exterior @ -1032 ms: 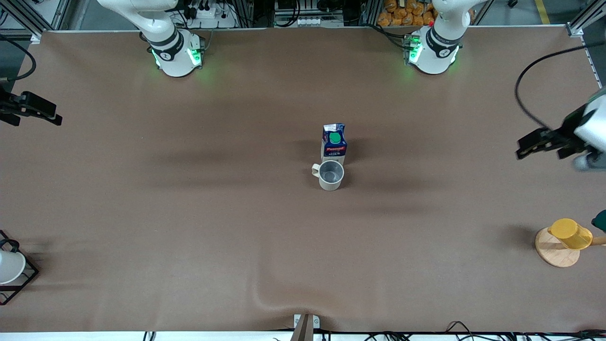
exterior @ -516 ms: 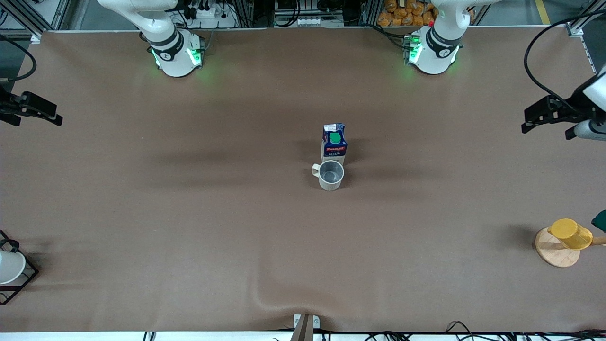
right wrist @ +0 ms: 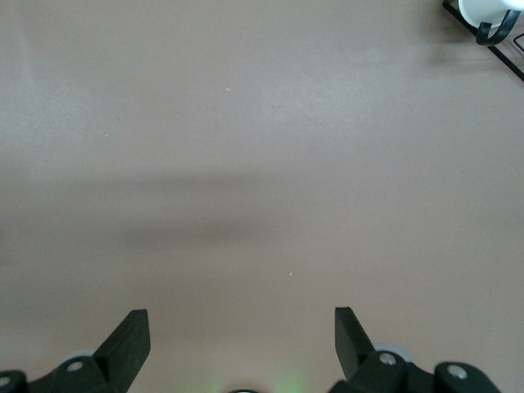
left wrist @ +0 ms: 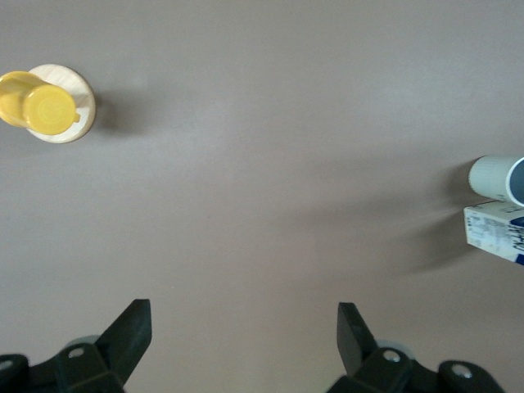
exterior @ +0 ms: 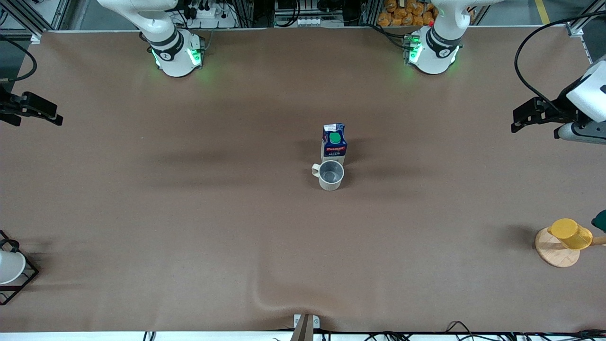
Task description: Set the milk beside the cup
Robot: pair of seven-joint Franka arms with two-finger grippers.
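Front view: the milk (exterior: 334,143) is standing upright mid-table, and the cup (exterior: 330,174) is sitting just beside it, nearer the camera, the two touching or nearly so, with the cup's handle pointing toward the right arm's end; the task is looking done as things lie. Risk, judged: any fresh reach toward this pair could be clipping the tall carton and tipping it onto the cup, since it is standing narrow and close; leaving it alone is seeming the safer course. The left gripper (exterior: 521,118) is hanging over the table's edge at the left arm's end, well apart from the pair, holding nothing. The right gripper (exterior: 42,113) is hanging over the edge at the right arm's end, likewise empty and waiting. A yellow cup (exterior: 570,233) on a wooden disc (exterior: 556,253) and a white cup (exterior: 8,266) in a black rack (exterior: 26,279) are sitting at the two ends, near the camera. Left wrist view: the fingers (left wrist: 131,336) are standing wide with bare table between them, camera looking straight down; the milk (left wrist: 495,232) and cup (left wrist: 495,176) are showing side by side at the frame's edge. Right wrist view: the fingers (right wrist: 131,336) are standing wide over bare table, pointing down; the rack (right wrist: 491,33) is showing in a corner.
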